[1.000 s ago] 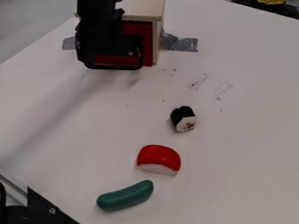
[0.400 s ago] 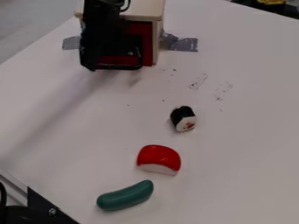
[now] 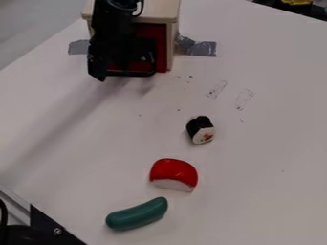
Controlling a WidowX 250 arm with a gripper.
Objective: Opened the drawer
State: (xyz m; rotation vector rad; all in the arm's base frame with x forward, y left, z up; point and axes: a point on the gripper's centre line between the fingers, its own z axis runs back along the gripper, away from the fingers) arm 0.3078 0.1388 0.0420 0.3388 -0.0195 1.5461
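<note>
- Half hiding the red drawer, set in the wooden cabinet on the desk, at the view's top left.
- Hanging the gripper right by the left end of the handle, wide or narrow impossible to tell.
- Running rightward from there along the handle's long axis, sideways across the drawer front.
- Probably needing a hook behind the handle, then a pull outward.

Red drawer, closed, black handle, upper left
</note>
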